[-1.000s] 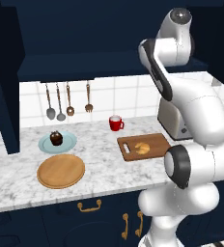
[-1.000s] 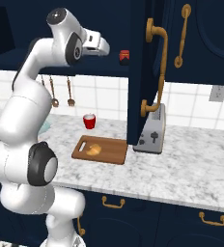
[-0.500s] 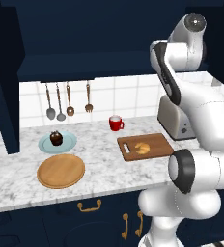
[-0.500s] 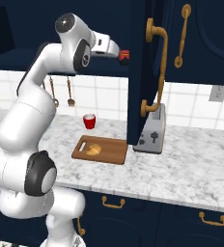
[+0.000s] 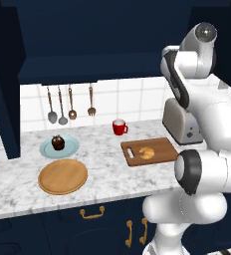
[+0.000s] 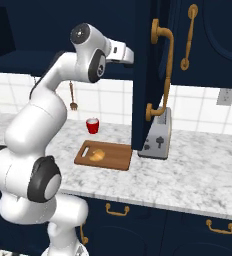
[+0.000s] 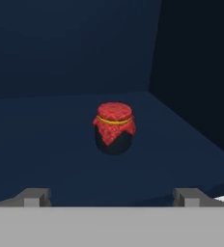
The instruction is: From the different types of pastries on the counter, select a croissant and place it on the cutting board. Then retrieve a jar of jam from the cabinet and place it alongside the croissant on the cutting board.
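While reaching into cabinet (image 6: pixel 158 65), gripper (image 7: pixel 112 197) spreading wide, gripping nothing | jar of jam (image 7: pixel 114 128) sitting upright ahead on cabinet shelf (image 7: pixel 46 159), apart from fingertips (image 7: pixel 35 196) | croissant (image 5: pixel 147 152) lying on cutting board (image 5: pixel 162 147) on counter (image 5: pixel 107 174).

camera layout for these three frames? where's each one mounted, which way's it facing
Left base view: behind the arm's left, looking forward and down at the counter; arm rises lower right.
Right base view: behind its right, same counter; arm lower left, reaching into the cabinet.
Hand view: on the hand, looking along the open gripper at the jam jar on the shelf.
Both base views share the cutting board with croissant, mug and toaster.
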Controlling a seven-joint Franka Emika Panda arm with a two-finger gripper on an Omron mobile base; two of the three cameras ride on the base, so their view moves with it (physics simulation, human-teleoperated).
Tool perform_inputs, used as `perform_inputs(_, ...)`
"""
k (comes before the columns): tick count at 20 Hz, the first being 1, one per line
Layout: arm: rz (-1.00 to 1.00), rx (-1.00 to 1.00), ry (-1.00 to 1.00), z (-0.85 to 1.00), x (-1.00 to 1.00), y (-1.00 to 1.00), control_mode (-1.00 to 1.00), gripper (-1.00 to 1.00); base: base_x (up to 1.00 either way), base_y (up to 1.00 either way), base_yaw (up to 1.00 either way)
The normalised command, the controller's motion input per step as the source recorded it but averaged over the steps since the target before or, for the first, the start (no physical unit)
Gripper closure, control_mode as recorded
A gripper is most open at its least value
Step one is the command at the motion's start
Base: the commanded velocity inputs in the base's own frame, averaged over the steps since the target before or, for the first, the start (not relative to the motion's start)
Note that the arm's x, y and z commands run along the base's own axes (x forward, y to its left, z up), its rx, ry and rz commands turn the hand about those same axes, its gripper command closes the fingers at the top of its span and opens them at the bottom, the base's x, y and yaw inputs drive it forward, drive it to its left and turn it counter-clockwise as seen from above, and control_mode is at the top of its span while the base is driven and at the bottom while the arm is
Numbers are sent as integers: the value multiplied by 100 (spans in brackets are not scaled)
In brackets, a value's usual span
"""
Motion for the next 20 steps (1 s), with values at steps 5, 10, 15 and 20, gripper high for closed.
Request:
perform_inputs(5, -3, 0, 7, -1, 52, -18, -100, -100, 0, 0, 0)
perform_inputs(10, 0, 0, 6, -7, 67, -1, -100, -100, 0, 0, 0)
perform_inputs(15, -1, 0, 0, -4, 52, -24, -100, -100, 0, 0, 0)
perform_inputs(20, 0, 0, 0, -32, 20, -30, -100, -100, 0, 0, 0)
